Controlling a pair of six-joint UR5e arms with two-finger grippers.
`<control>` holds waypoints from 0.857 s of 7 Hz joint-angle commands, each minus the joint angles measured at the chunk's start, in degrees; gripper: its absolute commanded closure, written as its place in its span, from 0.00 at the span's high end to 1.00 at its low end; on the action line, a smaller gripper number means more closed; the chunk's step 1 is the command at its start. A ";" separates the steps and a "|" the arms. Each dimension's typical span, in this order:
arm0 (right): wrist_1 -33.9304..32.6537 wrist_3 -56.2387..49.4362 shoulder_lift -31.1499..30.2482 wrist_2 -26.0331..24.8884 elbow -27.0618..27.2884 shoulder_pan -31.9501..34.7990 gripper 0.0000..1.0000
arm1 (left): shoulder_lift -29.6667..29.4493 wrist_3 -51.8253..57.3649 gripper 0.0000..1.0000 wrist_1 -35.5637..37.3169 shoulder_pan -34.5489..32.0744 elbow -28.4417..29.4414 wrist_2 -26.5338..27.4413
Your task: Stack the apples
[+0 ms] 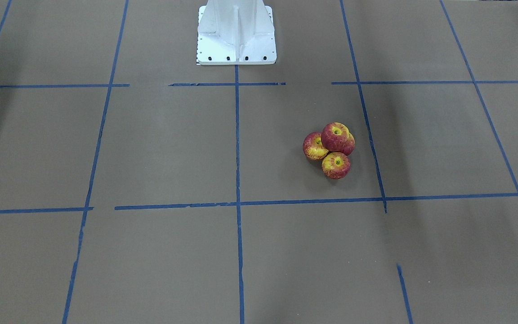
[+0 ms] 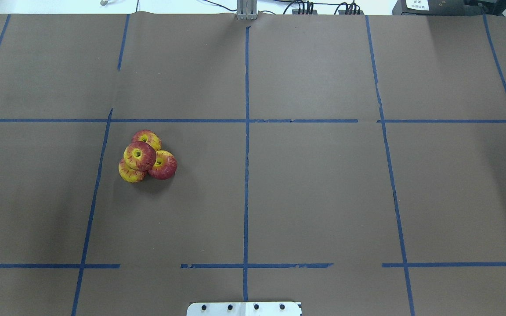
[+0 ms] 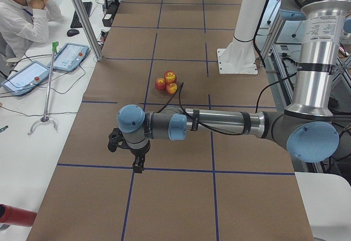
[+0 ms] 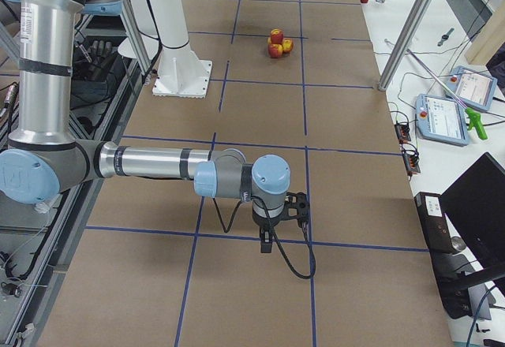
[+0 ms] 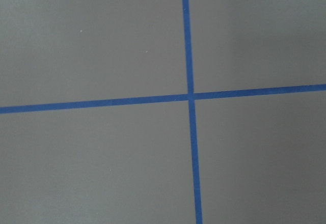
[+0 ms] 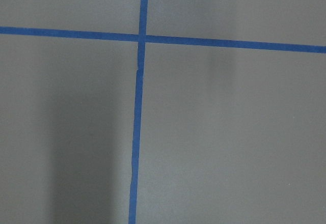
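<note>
Judging from how the pile lies, I take the stacking for done, or all but done. Three of the apples [image 2: 163, 165] sit on the table [image 2: 323, 197] touching one another. The darker apple [image 2: 139, 156] rests on top, over the hollow where they meet. It looks level and settled in the overhead view, and nothing props it. No apple lies loose anywhere else that I can see. All that seems left is for the pile to hold, and a nudge could roll the top one off.

My left gripper [image 3: 136, 163] hangs over the table near my left end, pointing down. The pile lies well beyond it, further along toward the middle. My right gripper [image 4: 267, 240] hangs the same way near the opposite end, with the pile far beyond it, small in that side view.

How far either pair of fingers is spread I cannot tell. They show only in the two side views, too small and dark to read. Both wrist cameras see only the table's brown paper and a crossing of blue tape [image 5: 190, 96], so I judge that neither holds or touches an apple.
</note>
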 commanded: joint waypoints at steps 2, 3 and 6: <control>0.00 0.00 0.00 0.00 0.00 0.00 1.00 | 1.13 -0.14 1.00 0.59 -0.03 -2.08 -0.14; 0.00 0.00 0.00 0.00 0.00 0.00 1.00 | 1.13 -0.05 1.00 0.24 -0.03 -1.56 -0.06; 0.00 0.00 0.00 0.00 0.00 0.00 1.00 | 1.13 0.30 1.00 -0.03 -0.03 -0.85 0.12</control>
